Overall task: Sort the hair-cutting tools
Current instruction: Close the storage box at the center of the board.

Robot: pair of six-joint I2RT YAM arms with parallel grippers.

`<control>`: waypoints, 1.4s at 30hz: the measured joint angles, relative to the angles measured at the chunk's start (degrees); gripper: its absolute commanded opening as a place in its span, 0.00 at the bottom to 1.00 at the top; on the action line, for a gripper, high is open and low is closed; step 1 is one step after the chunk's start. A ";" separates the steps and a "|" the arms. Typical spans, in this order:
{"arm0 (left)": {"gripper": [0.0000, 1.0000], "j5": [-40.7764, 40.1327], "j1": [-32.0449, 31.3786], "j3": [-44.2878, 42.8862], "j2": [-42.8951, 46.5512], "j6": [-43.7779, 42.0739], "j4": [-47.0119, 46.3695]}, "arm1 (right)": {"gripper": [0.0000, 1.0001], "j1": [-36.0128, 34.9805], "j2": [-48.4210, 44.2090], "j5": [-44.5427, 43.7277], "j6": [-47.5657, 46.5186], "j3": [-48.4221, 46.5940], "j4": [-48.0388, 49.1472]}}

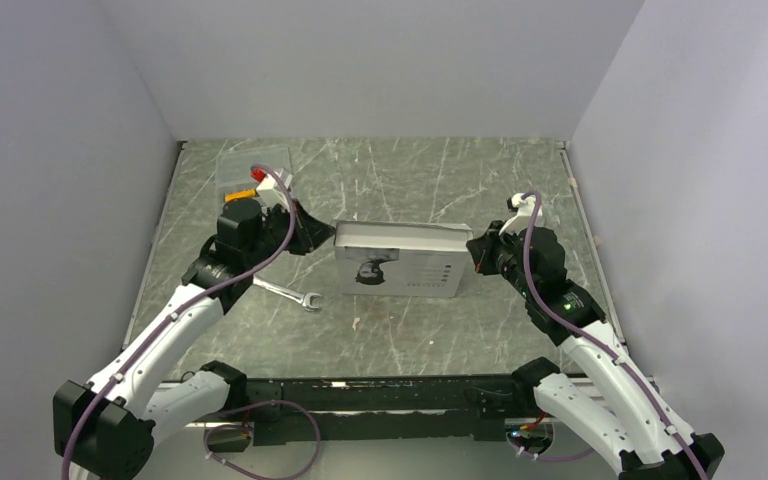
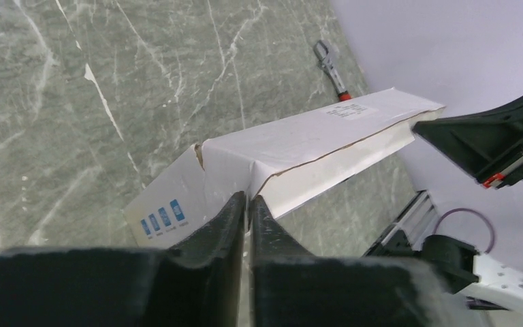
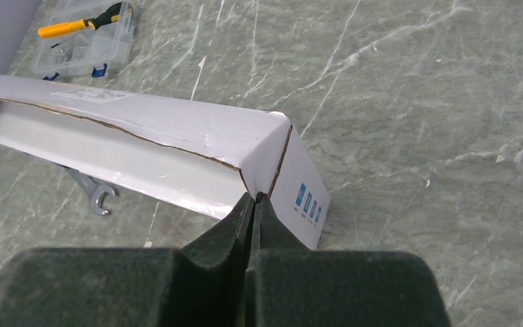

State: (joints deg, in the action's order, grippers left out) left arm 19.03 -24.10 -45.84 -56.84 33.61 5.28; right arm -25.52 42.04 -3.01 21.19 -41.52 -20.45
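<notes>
Left jaws and right jaws, closed, seemingly pinch the white box (image 1: 400, 275).

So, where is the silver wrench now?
In the top view the silver wrench lies left of centre, just beside the near-left corner of the white box.

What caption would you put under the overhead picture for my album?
Left pincer and right pincer pinch opposite ends of a white box; a wrench lies beside it.
</notes>
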 measured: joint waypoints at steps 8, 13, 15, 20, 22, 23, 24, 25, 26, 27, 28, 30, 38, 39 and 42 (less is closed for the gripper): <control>0.59 -0.50 -0.96 1.36 -0.31 -1.01 4.57 | 0.00 -0.02 0.00 0.26 0.44 0.00 -0.04; 0.57 -2.27 -1.57 1.49 0.11 -2.71 7.21 | 0.00 -0.02 0.00 0.39 0.44 0.00 -0.07; 0.56 -3.72 -1.64 1.57 1.01 -3.50 8.31 | 0.00 -0.02 0.00 0.42 0.44 0.00 -0.07; 0.57 -7.50 -1.75 1.60 4.42 -5.64 9.29 | 0.00 -0.02 0.02 0.42 0.44 0.00 -0.07; 0.57 -8.59 -1.84 1.60 5.27 -6.64 8.96 | 0.00 -0.02 0.02 0.42 0.44 0.00 -0.07; 0.57 -9.07 -2.03 1.57 5.38 -7.41 8.76 | 0.00 -0.02 0.02 0.42 0.44 0.00 -0.07; 0.56 -9.46 -2.32 1.55 5.29 -8.07 8.57 | 0.00 -0.02 0.02 0.42 0.44 0.00 -0.07; 0.56 -9.73 -2.71 1.51 5.05 -8.79 8.46 | 0.00 -0.02 0.02 0.42 0.44 0.00 -0.07; 0.55 -9.92 -3.19 1.42 4.63 -9.40 8.35 | 0.00 -0.02 0.02 0.42 0.44 0.00 -0.07; 0.54 -10.16 -3.82 1.20 4.02 -10.32 8.33 | 0.00 -0.02 0.02 0.42 0.44 0.00 -0.07; 0.52 -10.45 -4.55 0.85 3.26 -10.93 8.33 | 0.00 -0.02 0.02 0.42 0.44 0.00 -0.07; 0.50 -11.15 -5.66 0.20 1.97 -12.02 8.31 | 0.00 -0.02 0.02 0.42 0.42 0.00 -0.07; 0.41 -13.88 -7.32 -1.31 0.13 -14.10 7.87 | 0.00 -0.02 0.22 0.59 0.44 -0.02 0.07; 0.40 -14.23 -7.41 -1.55 -0.09 -14.36 7.87 | 0.00 -0.04 0.28 0.61 0.44 -0.02 0.13; 0.40 -15.04 -7.56 -2.23 -0.76 -14.67 7.82 | 0.00 -0.09 0.35 0.63 0.44 -0.02 0.24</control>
State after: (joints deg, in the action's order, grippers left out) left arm 3.99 -31.66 -48.07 -57.60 18.94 13.10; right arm -25.61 42.39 -2.37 21.63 -41.54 -20.21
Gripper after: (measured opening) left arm 0.406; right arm 0.007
